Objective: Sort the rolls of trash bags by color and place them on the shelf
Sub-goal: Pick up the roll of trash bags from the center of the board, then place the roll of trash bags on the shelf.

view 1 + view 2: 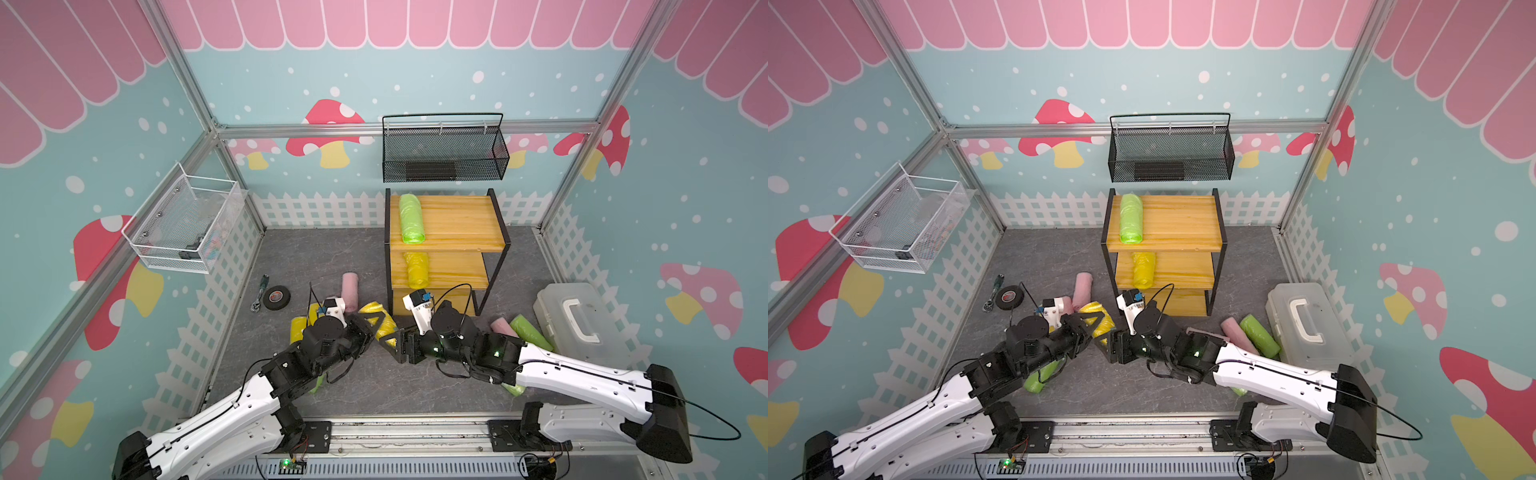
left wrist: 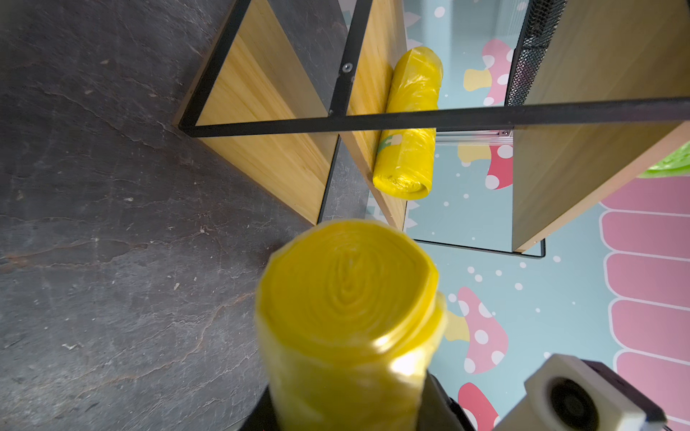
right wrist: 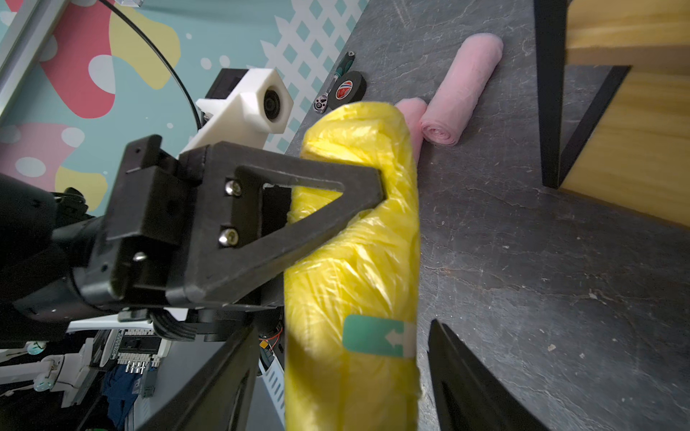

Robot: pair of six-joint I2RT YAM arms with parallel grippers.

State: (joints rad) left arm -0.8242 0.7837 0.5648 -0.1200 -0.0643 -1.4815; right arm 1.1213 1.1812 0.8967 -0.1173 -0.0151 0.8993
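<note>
Handover step, I'd say. Left gripper (image 1: 374, 326) is clamped on the yellow roll (image 3: 354, 268) partway along, one jaw denting the film. Right gripper (image 3: 347, 336) straddles the roll's labelled end, jaws wide, a gap on each side (no contact that I can see).

Next: right must pinch firmly before left lets go, then carry to the shelf (image 1: 457, 216) just beyond both grippers, middle board, beside the second yellow roll (image 1: 417, 270).

Roll: soft, crinkly, glossy plastic cylinder with a spiral end; squashes, may slip. Shelf: smooth wooden boards, thin black metal frame.

At least eleven rolls (image 1: 409, 218), one shelf (image 1: 457, 216), two baskets (image 1: 444, 153)
</note>
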